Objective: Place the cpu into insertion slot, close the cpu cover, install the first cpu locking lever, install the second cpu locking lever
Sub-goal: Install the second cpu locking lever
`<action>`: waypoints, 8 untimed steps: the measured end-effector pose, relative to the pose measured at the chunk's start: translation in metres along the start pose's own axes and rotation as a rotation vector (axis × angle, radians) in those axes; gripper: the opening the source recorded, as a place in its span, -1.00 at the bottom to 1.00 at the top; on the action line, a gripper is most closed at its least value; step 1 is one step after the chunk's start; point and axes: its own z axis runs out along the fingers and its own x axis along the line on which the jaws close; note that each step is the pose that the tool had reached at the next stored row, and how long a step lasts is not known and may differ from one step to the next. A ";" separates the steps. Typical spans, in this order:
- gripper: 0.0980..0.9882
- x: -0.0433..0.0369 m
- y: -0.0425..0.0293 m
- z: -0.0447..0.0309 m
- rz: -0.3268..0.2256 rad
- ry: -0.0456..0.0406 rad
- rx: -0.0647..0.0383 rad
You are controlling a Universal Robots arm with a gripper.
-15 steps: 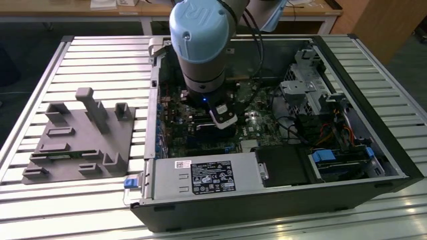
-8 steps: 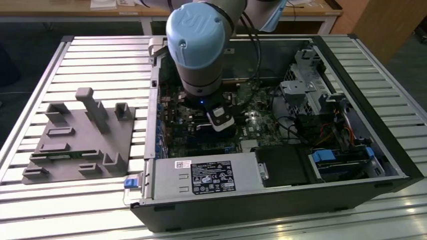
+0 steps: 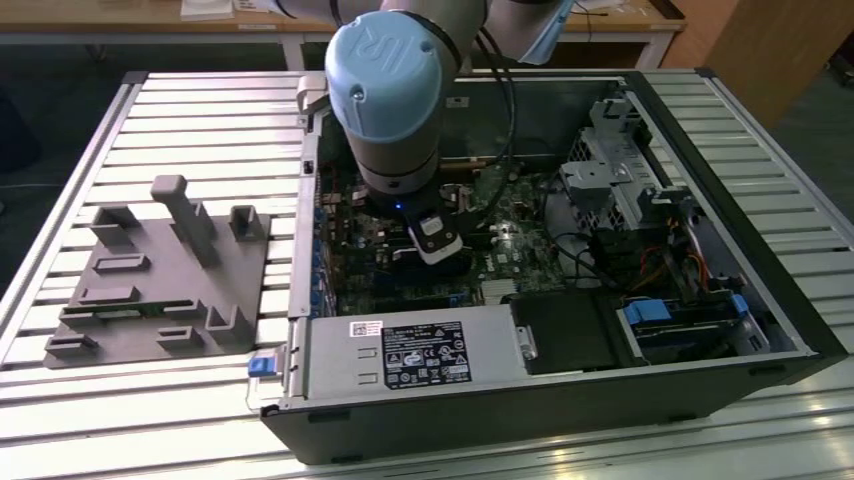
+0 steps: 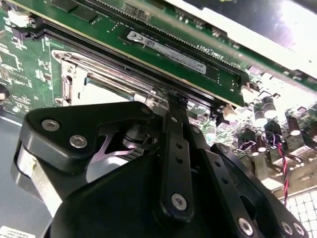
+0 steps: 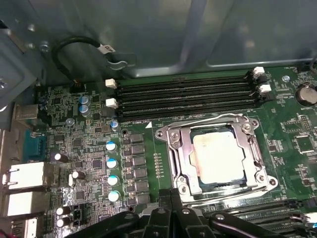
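Note:
In the first wrist view the cpu (image 5: 218, 154) lies flat in the insertion slot (image 5: 261, 173), its pale grey face showing through the window of the cpu cover (image 5: 181, 154). The silvery cover lies down over it. Thin wire levers run along two edges of the socket. My gripper (image 5: 172, 192) hovers just beside the socket's edge, fingers together with nothing between them. The second wrist view has the black fingertips (image 4: 174, 99) at the socket's (image 4: 89, 82) corner, by a thin lever wire. From the exterior view, the gripper (image 3: 435, 248) is low inside the open computer case.
Long black memory slots (image 5: 188, 96) run beside the socket, and a row of capacitors (image 5: 113, 163) stands on the other side. A black cable (image 5: 79, 47) loops by the case wall. A grey fixture (image 3: 160, 270) sits on the table at the exterior view's left. The power supply (image 3: 427, 352) fills the case front.

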 end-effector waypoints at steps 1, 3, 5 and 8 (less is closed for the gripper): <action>-0.98 0.0000 0.0000 0.0000 0.000 0.0001 0.000; -0.98 0.0001 0.0001 0.0002 0.000 -0.0001 0.000; -0.98 0.0000 0.0007 -0.0010 0.000 -0.0002 0.000; -0.98 -0.0003 0.0027 -0.0061 0.000 -0.0002 0.001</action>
